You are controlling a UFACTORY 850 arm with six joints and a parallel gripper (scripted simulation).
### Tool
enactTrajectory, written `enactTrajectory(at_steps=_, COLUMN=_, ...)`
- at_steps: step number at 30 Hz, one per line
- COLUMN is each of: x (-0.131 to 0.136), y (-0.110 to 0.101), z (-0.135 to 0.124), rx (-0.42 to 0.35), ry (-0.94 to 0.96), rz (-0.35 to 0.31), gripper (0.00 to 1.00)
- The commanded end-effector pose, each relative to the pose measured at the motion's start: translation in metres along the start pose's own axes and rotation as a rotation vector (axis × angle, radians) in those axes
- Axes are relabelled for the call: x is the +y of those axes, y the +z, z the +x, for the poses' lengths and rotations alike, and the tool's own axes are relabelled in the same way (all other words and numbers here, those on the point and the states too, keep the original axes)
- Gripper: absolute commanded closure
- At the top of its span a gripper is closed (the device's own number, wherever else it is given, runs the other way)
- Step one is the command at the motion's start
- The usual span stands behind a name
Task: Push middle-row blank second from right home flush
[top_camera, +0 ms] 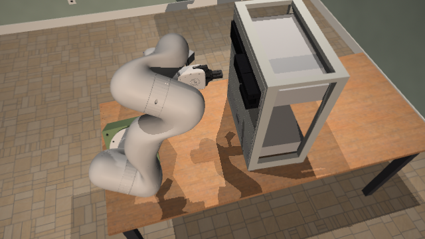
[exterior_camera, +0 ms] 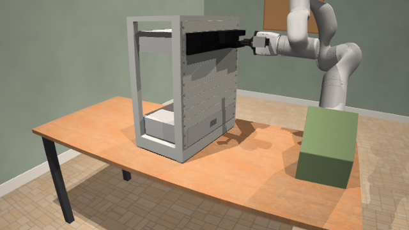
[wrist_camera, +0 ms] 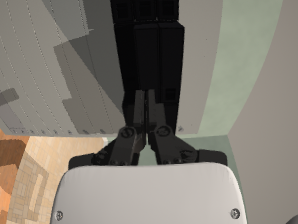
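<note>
The grey rack (top_camera: 285,83) stands on the wooden table and also shows in the exterior view (exterior_camera: 183,86). The black storage chassis (exterior_camera: 212,41) sits at the top of its front face (top_camera: 244,66). Some of its blanks stand out from the front. My gripper (top_camera: 220,74) (exterior_camera: 243,43) is shut and empty, level with the chassis and pointing at its front. In the wrist view the closed fingertips (wrist_camera: 147,99) are right in front of a black blank that stands out (wrist_camera: 158,63). I cannot tell whether they touch it. The rows and columns of blanks are not clear from here.
A green block (exterior_camera: 327,145) stands on the table at the arm's base, seen also in the top view (top_camera: 113,133). Perforated grey panels (exterior_camera: 208,96) fill the rack front below the chassis. A white box (exterior_camera: 160,124) sits low inside the rack.
</note>
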State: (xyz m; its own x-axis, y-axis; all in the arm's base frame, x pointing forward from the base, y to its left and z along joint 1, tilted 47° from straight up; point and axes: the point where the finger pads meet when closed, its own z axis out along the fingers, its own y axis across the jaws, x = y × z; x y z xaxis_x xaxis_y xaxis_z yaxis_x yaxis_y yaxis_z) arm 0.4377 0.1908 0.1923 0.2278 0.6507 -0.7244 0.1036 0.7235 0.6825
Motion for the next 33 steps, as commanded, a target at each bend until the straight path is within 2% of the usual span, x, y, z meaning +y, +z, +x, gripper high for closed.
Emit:
enactTrajectory(at_steps=1, x=0.001, y=0.004, z=0.0, rx=-0.001, ry=0.002, rz=-0.001, gripper=1.0)
enactTrajectory(at_steps=11, x=0.001, y=0.051, z=0.0, rx=-0.001, ry=0.002, rz=-0.001, gripper=1.0)
enactTrajectory(at_steps=33, x=0.001, y=0.059, z=0.0, rx=-0.001, ry=0.002, rz=-0.001, gripper=1.0)
